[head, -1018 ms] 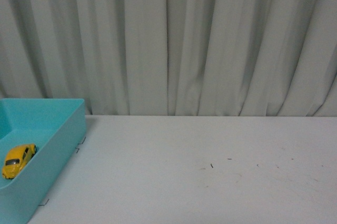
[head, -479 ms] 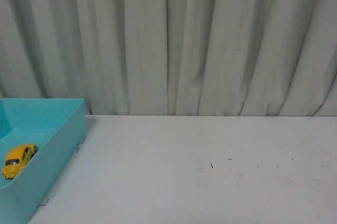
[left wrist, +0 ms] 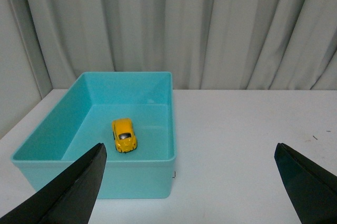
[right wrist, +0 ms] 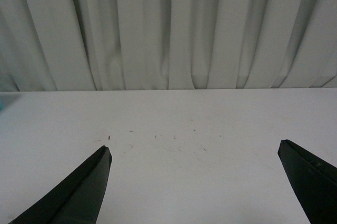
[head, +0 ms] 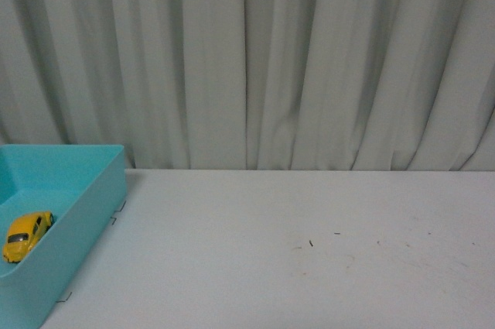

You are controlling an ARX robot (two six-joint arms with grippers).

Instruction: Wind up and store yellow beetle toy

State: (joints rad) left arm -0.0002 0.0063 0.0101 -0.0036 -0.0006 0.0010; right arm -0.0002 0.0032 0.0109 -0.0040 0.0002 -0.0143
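Hands (left wrist: 189, 182) (right wrist: 195, 182) both spread wide, empty, yellow beetle toy (left wrist: 124, 135) inside turquoise bin (left wrist: 158, 84)

Yellow beetle toy (head: 27, 235) apparently inside turquoise bin (head: 85, 213).

My turquoise bin (head: 85, 213) cut off at the front view's left edge, my arms out of that view, table marks (head: 311, 243) too small to identify

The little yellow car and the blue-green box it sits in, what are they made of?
The yellow beetle toy looks like glossy moulded plastic or painted metal; its roof shows a small shine, so I can't say which. The turquoise bin looks like matte plastic: thin, even walls, rounded corners and one flat colour.
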